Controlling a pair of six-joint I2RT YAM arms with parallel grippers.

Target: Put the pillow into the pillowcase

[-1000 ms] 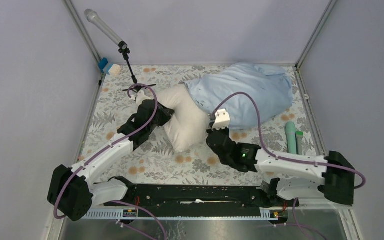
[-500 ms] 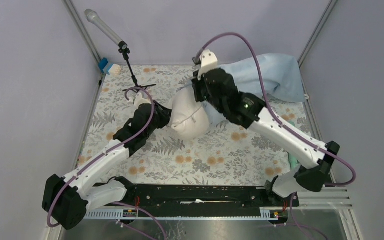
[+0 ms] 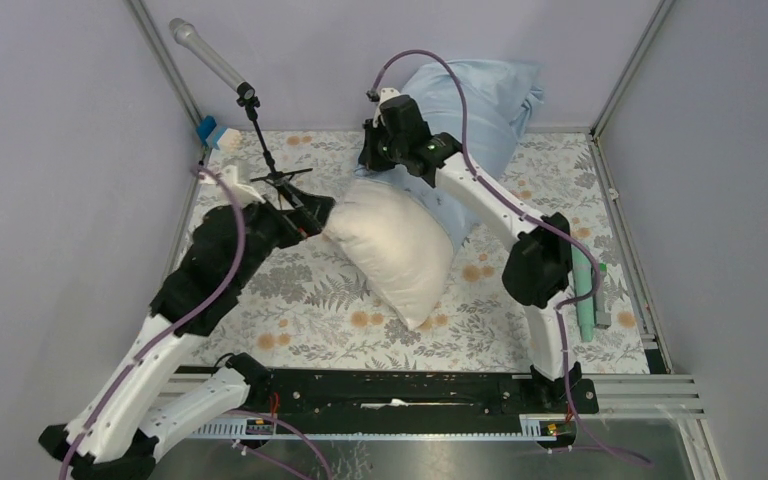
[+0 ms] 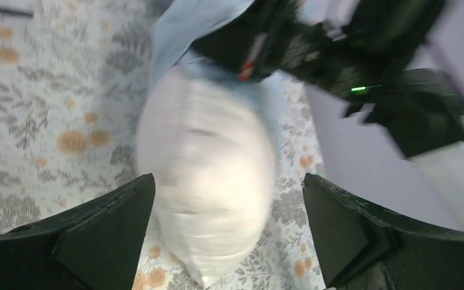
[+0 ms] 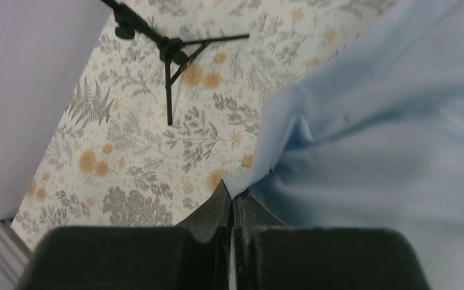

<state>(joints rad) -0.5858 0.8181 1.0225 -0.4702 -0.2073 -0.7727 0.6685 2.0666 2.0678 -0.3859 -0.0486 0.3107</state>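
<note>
At the left side of the floral-clothed worktop (image 3: 305,322), the left claw (image 3: 312,213) has sprung from a near-closed pinch to fully wide. It now stands just beside the left end of the large, plump cream fabric pillow (image 3: 392,250) and holds nothing. Its wrist view shows both fingers spread, with the blurred pillow ahead and between them, touching neither.

The pillow is therefore free. It lies slanted across the middle of the worktop, one corner pointing toward the near edge and its far end against the blue cloth.

Further right, the right claw (image 5: 232,198) is pinched tight on a fold at the edge of the thin, wrinkled light-blue fabric pillowcase (image 3: 478,100). Its arm has swung the cloth up off the worktop to the far edge. The sack now bulges high against the back wall (image 3: 340,60) instead of lying draped over the pillow.

Only the pillow's far end seems to sit inside the opening, though the arm partly hides that spot. Most of the pillow is still outside, so the task looks well short of done. With the left grip gone, nothing steadies the pillow against the right arm's pull.
</note>
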